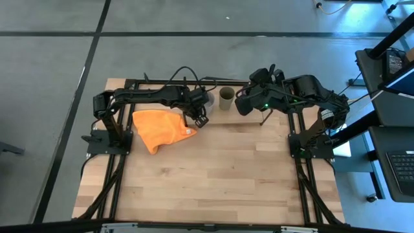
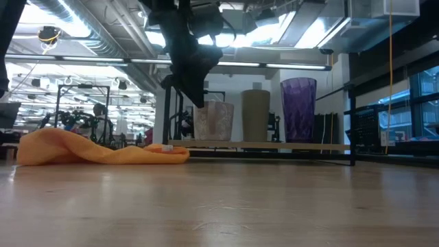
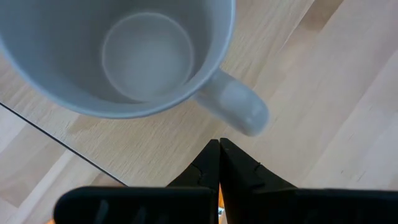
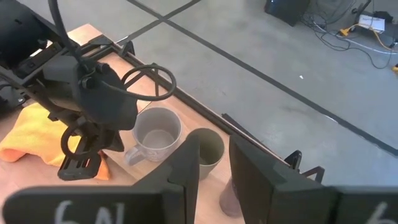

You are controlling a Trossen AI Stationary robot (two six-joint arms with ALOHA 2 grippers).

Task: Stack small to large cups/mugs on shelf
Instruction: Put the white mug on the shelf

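Observation:
A grey mug (image 2: 213,121) with a handle (image 3: 238,109), an olive-green cup (image 2: 255,115) and a purple ribbed cup (image 2: 298,109) stand upright in a row on the low wooden shelf (image 2: 322,146) at the table's far edge. My left gripper (image 3: 219,155) is shut and empty. It points down just on the near side of the mug's handle and also shows in the high view (image 1: 200,118). My right gripper (image 4: 211,171) is open and empty above the olive cup (image 4: 207,148) and the purple cup (image 4: 229,200). In the high view my right arm hides the purple cup.
An orange cloth (image 1: 162,128) lies crumpled on the table, left of the mug and near my left gripper. The shelf's black wire legs (image 1: 264,120) stand at its left and right ends. The near half of the tabletop (image 1: 213,181) is bare wood.

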